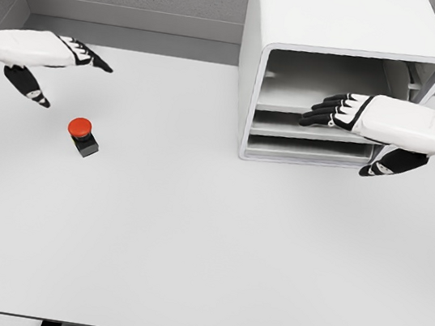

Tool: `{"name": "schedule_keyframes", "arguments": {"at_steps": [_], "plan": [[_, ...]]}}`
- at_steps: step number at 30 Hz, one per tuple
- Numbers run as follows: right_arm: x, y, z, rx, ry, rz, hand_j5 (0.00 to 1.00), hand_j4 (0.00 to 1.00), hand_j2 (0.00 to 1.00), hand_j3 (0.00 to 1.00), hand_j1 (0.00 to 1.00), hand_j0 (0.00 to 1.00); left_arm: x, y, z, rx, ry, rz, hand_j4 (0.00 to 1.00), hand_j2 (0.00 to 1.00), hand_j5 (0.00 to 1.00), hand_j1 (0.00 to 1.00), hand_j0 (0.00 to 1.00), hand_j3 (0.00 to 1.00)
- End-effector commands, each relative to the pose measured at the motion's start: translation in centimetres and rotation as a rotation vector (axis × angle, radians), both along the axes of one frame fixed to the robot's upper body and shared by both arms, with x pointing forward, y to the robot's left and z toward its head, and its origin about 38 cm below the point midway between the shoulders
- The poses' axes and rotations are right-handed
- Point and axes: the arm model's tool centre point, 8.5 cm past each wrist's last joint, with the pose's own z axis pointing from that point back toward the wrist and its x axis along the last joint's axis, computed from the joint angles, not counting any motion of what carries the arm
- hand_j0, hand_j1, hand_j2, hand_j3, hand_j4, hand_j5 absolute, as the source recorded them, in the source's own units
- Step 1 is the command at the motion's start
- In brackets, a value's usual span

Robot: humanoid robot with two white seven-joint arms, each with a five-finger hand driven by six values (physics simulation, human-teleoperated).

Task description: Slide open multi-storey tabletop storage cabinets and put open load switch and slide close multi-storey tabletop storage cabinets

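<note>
At the far left, left hand (49, 56) above the white table (204, 251), fingers stretched out and relaxed, thumb hanging down, nothing in its hold. A little right and below, load switch (82, 136) with red round button on a black base, standing alone on the table, apart from both hands and well apart from the cabinet. Further right, white storage cabinet (337, 74) at the back of the table, and right hand (352, 113) before its open front, fingers extended flat, gripping nothing.
</note>
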Motion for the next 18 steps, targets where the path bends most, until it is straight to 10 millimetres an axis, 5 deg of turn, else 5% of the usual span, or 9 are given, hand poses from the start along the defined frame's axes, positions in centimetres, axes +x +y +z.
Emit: {"name": "schedule_keyframes", "arguments": {"at_steps": [1,6,9,18], "plan": [[0.0,0.0,0.1,0.005,0.003,-0.002,1.0,1.0,1.0,1.0,1.0,1.0,-1.1,0.4,0.6,-0.016,0.009,-0.008,1.0,1.0,1.0,1.0,1.0,1.0],[1.0,1.2,-0.1,0.048,-0.005,0.005,1.0,1.0,1.0,1.0,1.0,1.0,-1.4,-0.1,0.7,-0.033,0.002,-0.024,1.0,1.0,1.0,1.0,1.0,1.0],[1.7,0.2,-0.1,0.078,-0.023,-0.04,1.0,1.0,1.0,1.0,1.0,1.0,-1.7,-0.1,-0.4,-0.03,0.026,-0.023,1.0,1.0,1.0,1.0,1.0,1.0],[2.0,1.5,-1.1,0.04,0.006,-0.005,1.0,1.0,1.0,1.0,1.0,1.0,-2.6,-0.8,-3.7,-0.032,0.091,-0.039,1.0,1.0,1.0,1.0,1.0,1.0]]}}
